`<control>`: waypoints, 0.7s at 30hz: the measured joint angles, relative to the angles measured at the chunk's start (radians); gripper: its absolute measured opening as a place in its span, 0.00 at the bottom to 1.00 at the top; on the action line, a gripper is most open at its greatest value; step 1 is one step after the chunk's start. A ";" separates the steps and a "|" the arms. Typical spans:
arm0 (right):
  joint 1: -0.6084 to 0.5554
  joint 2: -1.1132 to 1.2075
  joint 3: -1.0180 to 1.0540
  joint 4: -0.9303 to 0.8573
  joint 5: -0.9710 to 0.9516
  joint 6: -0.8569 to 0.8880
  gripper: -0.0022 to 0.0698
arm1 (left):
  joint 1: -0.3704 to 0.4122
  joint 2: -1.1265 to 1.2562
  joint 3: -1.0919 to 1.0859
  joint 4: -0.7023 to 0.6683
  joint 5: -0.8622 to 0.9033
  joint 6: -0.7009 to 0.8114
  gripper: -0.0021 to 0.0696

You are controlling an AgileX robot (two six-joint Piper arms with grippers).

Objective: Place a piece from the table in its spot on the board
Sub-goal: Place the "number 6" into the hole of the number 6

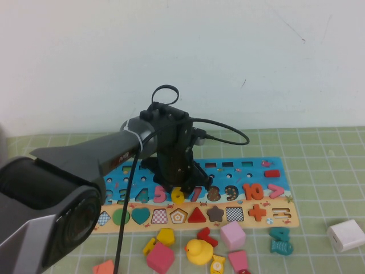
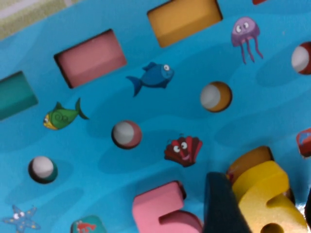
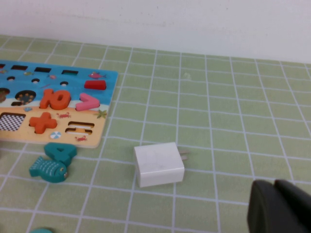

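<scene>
High view: the left arm reached from the near left over the board point(image 1: 274, 220), which lay lengthwise on the green checked mat point(image 1: 331, 154). The left gripper point(image 1: 178, 185) pointed down over the numeral row, and the yellow piece point(image 1: 178, 196) sat between the pink 5 point(image 1: 159, 194) and the red 7 point(image 1: 197, 193), directly under the fingertips. Loose parts lay near the board's front edge: a yellow duck point(image 1: 198, 251), a pink block point(image 1: 232, 234), a teal fish point(image 1: 281, 247) and a white charger point(image 1: 346, 235) off to the right.

Left wrist view: the yellow piece point(image 2: 265, 199) rested at its slot on the blue board point(image 2: 146, 160), just beside the pink 5 point(image 2: 163, 213). One dark finger point(image 2: 221, 206) stood against the piece's side, between it and the 5; a sliver of the other finger showed at the frame edge. The fingers stood apart, straddling the piece; whether they still pressed it could not be told.

Right wrist view: the right gripper point(image 3: 279, 206) hovered above the mat, near the white charger point(image 3: 159, 164) and well apart from the board point(image 3: 97, 121). Its fingertips were together, closed on nothing.
</scene>
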 joint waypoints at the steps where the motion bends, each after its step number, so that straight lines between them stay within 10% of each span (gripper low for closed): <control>1: 0.000 0.000 0.000 0.000 0.000 0.000 0.03 | 0.000 -0.002 0.000 0.000 0.000 0.000 0.50; 8: 0.000 0.000 0.000 0.000 0.000 0.000 0.03 | 0.000 -0.089 0.000 0.023 0.010 0.029 0.48; 15: 0.000 0.000 0.000 0.000 0.000 0.000 0.03 | 0.000 -0.160 -0.002 0.016 0.126 0.106 0.10; 21: 0.000 0.000 0.000 0.000 0.000 0.000 0.03 | 0.000 -0.110 -0.002 0.007 0.245 0.132 0.04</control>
